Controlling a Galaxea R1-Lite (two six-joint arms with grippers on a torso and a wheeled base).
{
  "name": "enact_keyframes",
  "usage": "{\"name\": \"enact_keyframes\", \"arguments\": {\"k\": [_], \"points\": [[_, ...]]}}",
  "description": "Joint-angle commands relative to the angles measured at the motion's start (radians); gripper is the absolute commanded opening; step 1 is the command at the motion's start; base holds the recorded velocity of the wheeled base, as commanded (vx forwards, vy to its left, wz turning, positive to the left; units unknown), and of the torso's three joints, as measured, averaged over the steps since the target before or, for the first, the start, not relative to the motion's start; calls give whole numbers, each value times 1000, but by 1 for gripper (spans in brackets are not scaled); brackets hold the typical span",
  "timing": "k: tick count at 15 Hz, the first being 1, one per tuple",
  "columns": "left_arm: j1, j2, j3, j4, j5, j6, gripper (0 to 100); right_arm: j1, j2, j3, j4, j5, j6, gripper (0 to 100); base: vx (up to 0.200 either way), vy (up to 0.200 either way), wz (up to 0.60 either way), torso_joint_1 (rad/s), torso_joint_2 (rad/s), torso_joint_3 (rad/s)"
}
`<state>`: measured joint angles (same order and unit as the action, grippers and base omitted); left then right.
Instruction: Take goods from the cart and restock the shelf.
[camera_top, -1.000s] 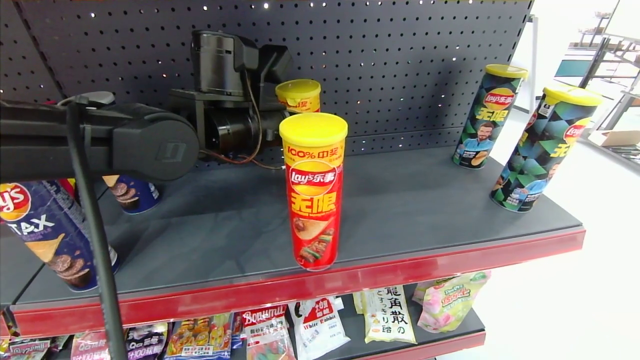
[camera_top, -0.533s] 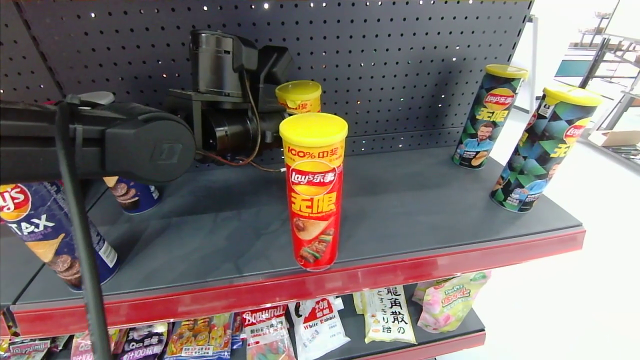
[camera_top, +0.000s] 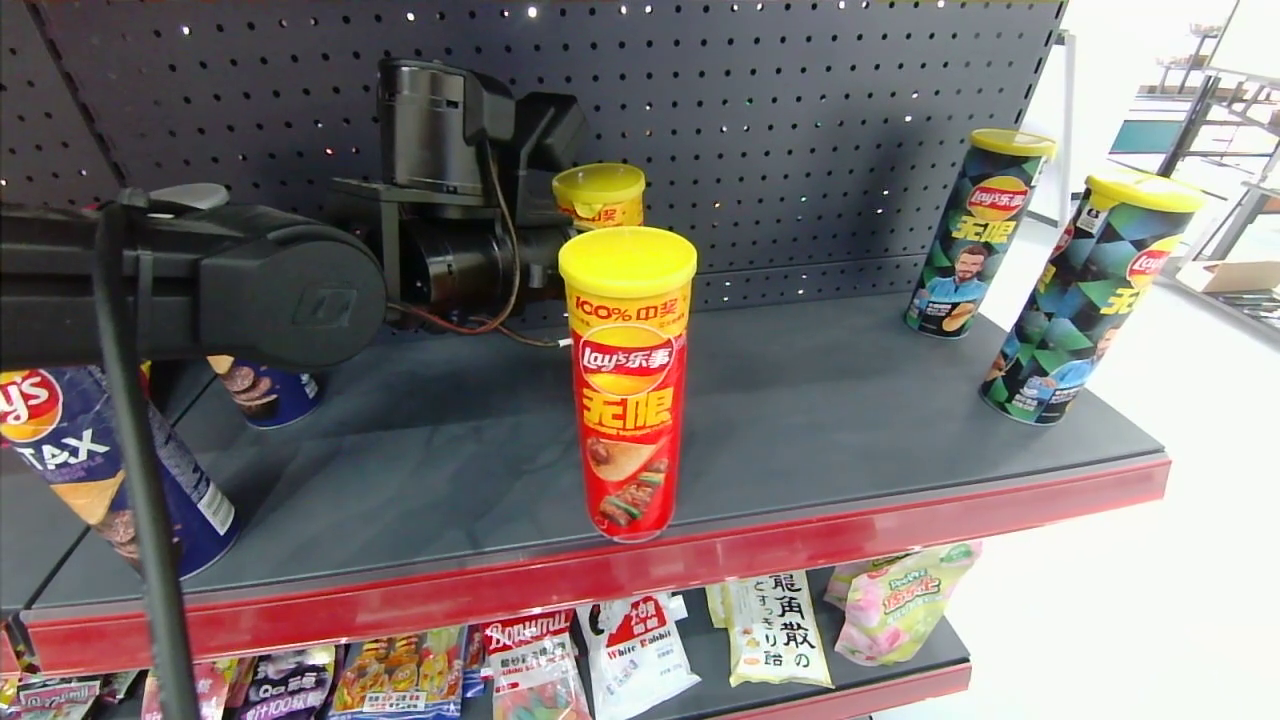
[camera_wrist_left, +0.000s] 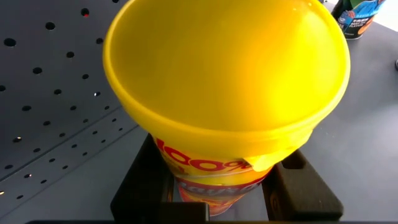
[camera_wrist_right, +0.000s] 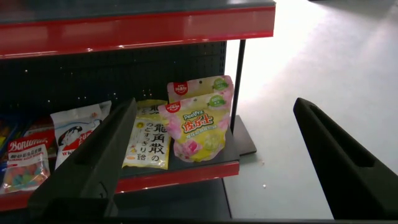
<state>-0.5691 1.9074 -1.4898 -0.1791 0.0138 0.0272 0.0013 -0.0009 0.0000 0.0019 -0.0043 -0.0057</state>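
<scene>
Nearest and lowest is the lower shelf (camera_top: 880, 670), where flat, crinkly snack bags (camera_top: 640, 650) lie in a row. A pink bag (camera_wrist_right: 198, 118) sits at its right end. The right gripper (camera_wrist_right: 216, 109) hangs in front of these bags with its two black fingers spread wide and nothing between them. To the right, the floor (camera_top: 1100, 620) is pale and shiny.

Above is the shelf (camera_top: 420, 470), with a flat, dull, dark grey top and a smooth red lip (camera_top: 600, 580) along the near edge. A tall round front can (camera_top: 628, 390) stands upright right at that lip. It is red and glossy, with a yellow plastic lid. Far to the left, a blue can (camera_top: 60, 450) stands near the edge, and a second blue can (camera_top: 265, 385) stands farther back.

On the right, a near green can (camera_top: 1085, 300) and a far green can (camera_top: 975, 235) stand apart, both with yellow lids.

At the back, behind the front can, the left gripper (camera_wrist_left: 221, 193) squeezes the held can (camera_top: 598, 195), one black finger on each side. This can is red with a round yellow lid. Whether its bottom touches the shelf cannot be told.

Farthest is the peg wall (camera_top: 800, 120), dark metal full of small round holes.
</scene>
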Motion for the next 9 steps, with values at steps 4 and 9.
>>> {"name": "enact_keyframes", "arguments": {"k": [4, 9], "points": [[2, -2, 2, -2, 2, 0, 0, 0, 1, 0, 0, 0, 0, 100, 0, 0, 0, 0, 0, 0], [5, -2, 0, -6, 2, 0, 100, 0, 1, 0, 0, 0, 0, 100, 0, 0, 0, 0, 0, 0]]}}
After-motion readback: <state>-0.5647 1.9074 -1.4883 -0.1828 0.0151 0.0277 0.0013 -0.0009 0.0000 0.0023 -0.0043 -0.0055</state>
